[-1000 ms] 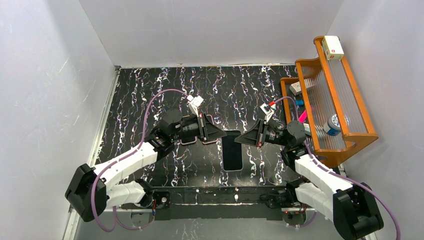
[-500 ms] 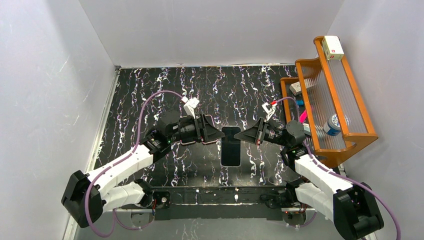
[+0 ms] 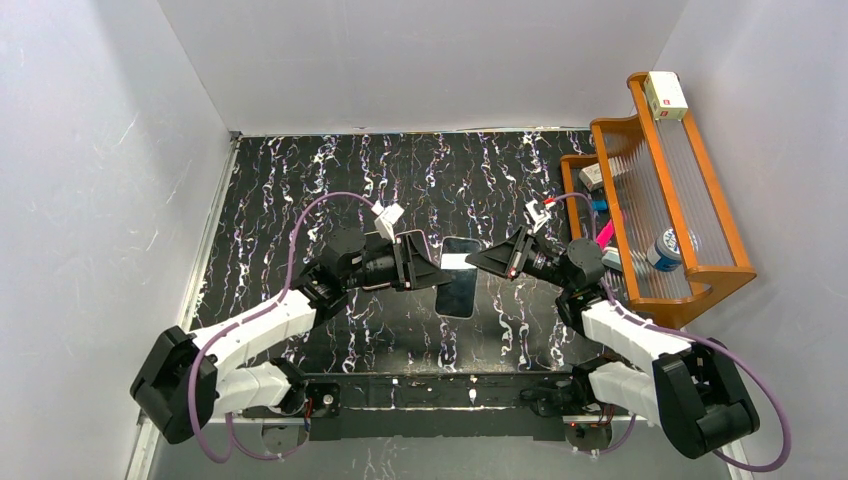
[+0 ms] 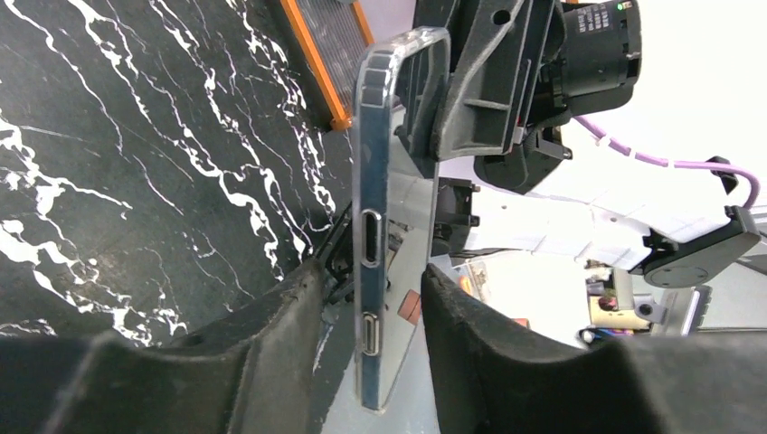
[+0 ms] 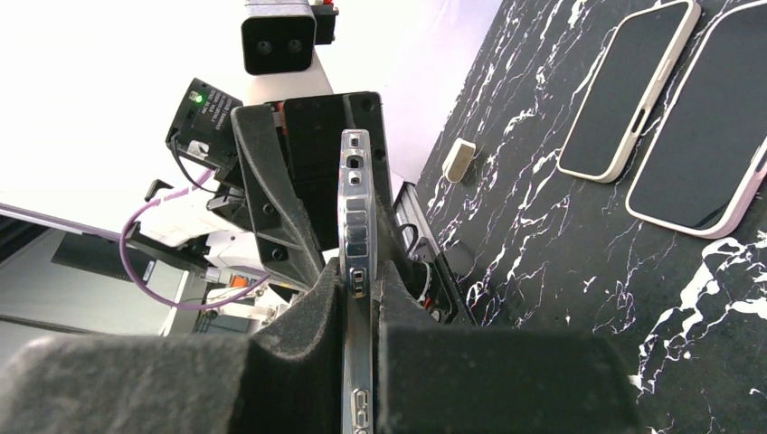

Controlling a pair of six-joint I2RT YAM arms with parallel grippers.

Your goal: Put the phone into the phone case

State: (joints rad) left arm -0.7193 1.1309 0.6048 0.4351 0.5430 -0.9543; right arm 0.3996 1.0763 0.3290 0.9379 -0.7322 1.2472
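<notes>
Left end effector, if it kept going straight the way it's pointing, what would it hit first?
Most likely the right end effector, facing it closely across the phone both hold. The left end effector has no free path there, though exact depth is unclear.

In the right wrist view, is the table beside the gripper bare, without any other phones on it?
No. Two phones in pale cases lie flat side by side on the marble table, apart from the right gripper.

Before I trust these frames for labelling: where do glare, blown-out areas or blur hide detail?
Left wrist: the background right of the clear phone case is blown out white; the near fingers are blurred. Right wrist: white overexposure at upper left behind the phone; foreground pads soft. Top external: even, sharp.
</notes>
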